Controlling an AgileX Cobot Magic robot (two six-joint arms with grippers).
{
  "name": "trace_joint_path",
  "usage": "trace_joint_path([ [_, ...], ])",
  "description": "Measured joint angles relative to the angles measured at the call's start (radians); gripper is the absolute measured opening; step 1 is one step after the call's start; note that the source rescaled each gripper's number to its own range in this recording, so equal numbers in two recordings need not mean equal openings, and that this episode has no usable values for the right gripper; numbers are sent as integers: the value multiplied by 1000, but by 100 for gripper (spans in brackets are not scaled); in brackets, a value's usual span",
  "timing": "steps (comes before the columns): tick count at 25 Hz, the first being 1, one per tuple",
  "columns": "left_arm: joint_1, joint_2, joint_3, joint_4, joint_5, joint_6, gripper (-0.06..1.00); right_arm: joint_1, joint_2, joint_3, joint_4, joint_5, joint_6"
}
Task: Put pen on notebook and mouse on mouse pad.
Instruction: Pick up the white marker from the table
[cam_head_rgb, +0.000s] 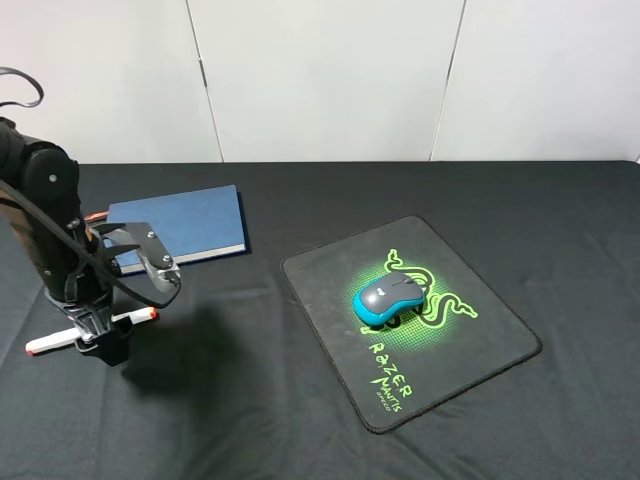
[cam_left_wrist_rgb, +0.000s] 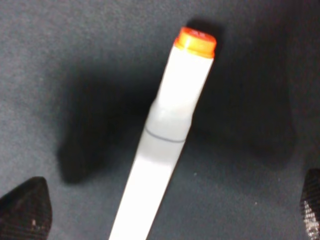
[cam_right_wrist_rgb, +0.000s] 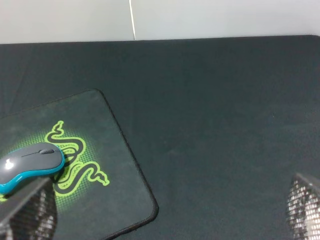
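Observation:
The white pen (cam_head_rgb: 140, 317) with red-orange tips lies on the black table at the front left, apart from the notebook. My left gripper (cam_head_rgb: 100, 342) is lowered over its middle. In the left wrist view the pen (cam_left_wrist_rgb: 165, 140) runs between the two fingertips (cam_left_wrist_rgb: 25, 212), which stand wide apart and open on either side of it. The dark blue notebook (cam_head_rgb: 185, 225) lies closed behind the arm. Grey and teal, the mouse (cam_head_rgb: 390, 298) sits on the black mouse pad (cam_head_rgb: 480, 300) over its green logo. My right gripper (cam_right_wrist_rgb: 165, 215) is open beside the mouse (cam_right_wrist_rgb: 30, 162), holding nothing.
Black cloth covers the whole table (cam_head_rgb: 300, 420). A white panelled wall (cam_head_rgb: 330, 70) stands behind its far edge. The right arm does not show in the exterior high view.

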Motion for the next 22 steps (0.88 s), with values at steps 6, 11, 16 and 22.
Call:
trace_joint_path([
  [6,6,17,1,-1,-4,0,100,0,0,0,0,0,0],
  [11,14,28,1,-2,-25,-3,100,0,0,0,0,0,0],
  [16,18,35,1,-2,-27,-10,100,0,0,0,0,0,0],
  [22,19,36,1,-2,-27,-14,90,0,0,0,0,0,0],
])
